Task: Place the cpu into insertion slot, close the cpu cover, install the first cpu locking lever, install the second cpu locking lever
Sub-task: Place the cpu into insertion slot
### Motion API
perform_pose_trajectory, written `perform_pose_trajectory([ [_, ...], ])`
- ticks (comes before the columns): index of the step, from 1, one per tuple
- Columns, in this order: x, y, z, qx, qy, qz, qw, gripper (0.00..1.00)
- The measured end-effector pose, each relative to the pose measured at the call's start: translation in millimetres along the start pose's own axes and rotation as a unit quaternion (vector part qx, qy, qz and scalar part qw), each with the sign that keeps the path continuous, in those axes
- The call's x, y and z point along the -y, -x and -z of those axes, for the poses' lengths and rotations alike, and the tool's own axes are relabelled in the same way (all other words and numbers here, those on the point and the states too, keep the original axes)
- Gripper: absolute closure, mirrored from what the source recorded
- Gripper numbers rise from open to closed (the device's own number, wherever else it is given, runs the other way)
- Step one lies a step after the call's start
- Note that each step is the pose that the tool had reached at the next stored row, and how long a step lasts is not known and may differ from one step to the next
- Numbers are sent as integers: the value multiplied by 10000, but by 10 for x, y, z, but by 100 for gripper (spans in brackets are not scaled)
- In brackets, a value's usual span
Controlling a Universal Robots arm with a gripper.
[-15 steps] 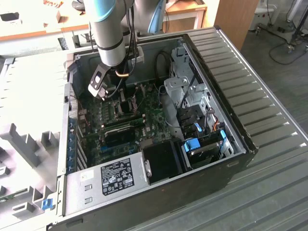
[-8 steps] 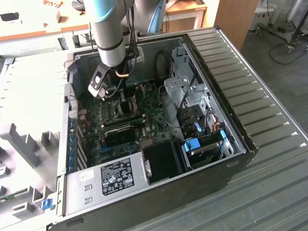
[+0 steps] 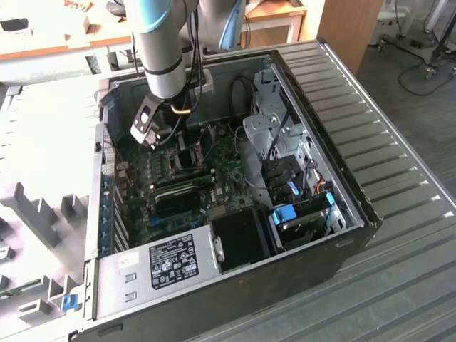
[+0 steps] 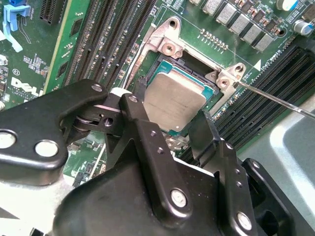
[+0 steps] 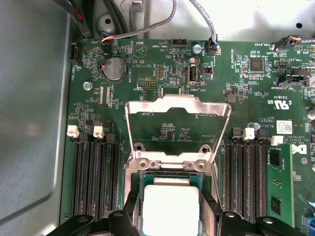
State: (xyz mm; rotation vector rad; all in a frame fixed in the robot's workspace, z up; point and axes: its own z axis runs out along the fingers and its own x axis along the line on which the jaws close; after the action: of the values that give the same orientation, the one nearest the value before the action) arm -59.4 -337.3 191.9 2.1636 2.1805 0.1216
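**Gripper clasps cpu in slot, cover open**

The arm reaches down into the open case, and the gripper hangs low over the green board. Its two black fingers are spread to the cpu's width and lie along two opposite edges of the chip. In both wrist views no gap shows between finger and edge, so the gripper appears to be clasping the cpu.

The cpu lies between the fingertips, inside the slot. It is a small square with a dull silver-grey metal top, plain and matt, with softly rounded corners. A narrow green margin of its own base shows around the lid. It looks level. The slot's dark frame shows as a thin border on the sides the fingers leave free.

Just beyond the fingertips, the cover is swung open off the slot, hinged at the slot's far edge. It is a thin silvery frame, and the board shows through its square cut-out. Long black memory slots run along the outer side of each finger. A thin metal rod slants away from a screw boss near one fingertip.
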Motion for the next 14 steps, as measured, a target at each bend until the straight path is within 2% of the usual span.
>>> perform_pose_trajectory([
  [4,-3,0,31,0,0,0,10000,39],
  [14,-18,-1,176,0,0,0,10000,39],
])
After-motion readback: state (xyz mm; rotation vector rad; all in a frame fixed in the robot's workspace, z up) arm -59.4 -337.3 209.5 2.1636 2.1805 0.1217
